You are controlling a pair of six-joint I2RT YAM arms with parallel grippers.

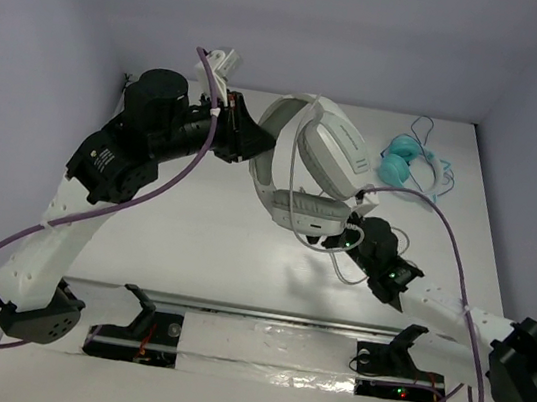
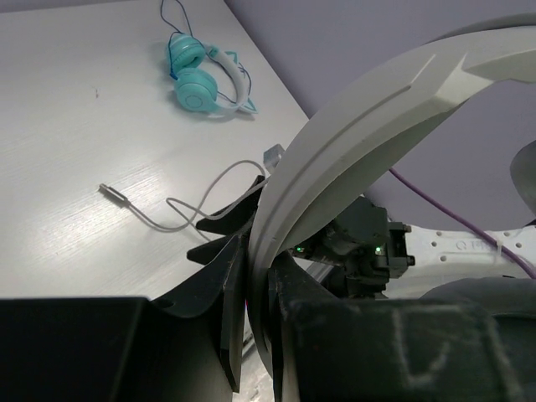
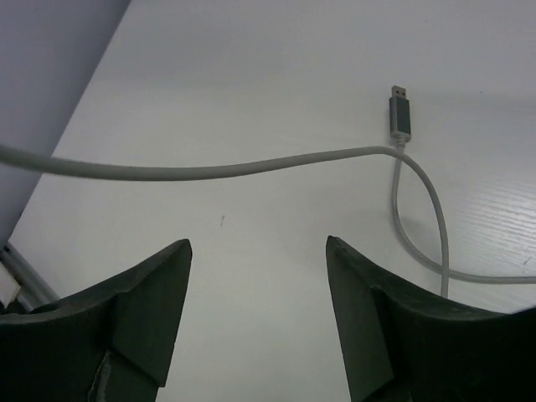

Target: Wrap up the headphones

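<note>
The white headphones (image 1: 332, 150) hang lifted above the table, ear cups stacked one over the other. My left gripper (image 1: 254, 145) is shut on their wide headband; in the left wrist view the headband (image 2: 352, 142) runs between my fingers (image 2: 226, 293). Their thin grey cable (image 1: 339, 270) loops down to the table; it also shows in the left wrist view (image 2: 193, 213), with its plug (image 2: 113, 194). My right gripper (image 1: 354, 234) sits just below the lower ear cup, open and empty. In the right wrist view the right gripper (image 3: 258, 243) is over the table, with the cable (image 3: 251, 169) and plug (image 3: 400, 117) ahead of it.
Small teal headphones (image 1: 405, 164) with a thin blue cord lie at the back right, also in the left wrist view (image 2: 201, 79). Purple arm cables (image 1: 462, 260) trail over the table. A metal rail (image 1: 272, 315) runs along the near edge.
</note>
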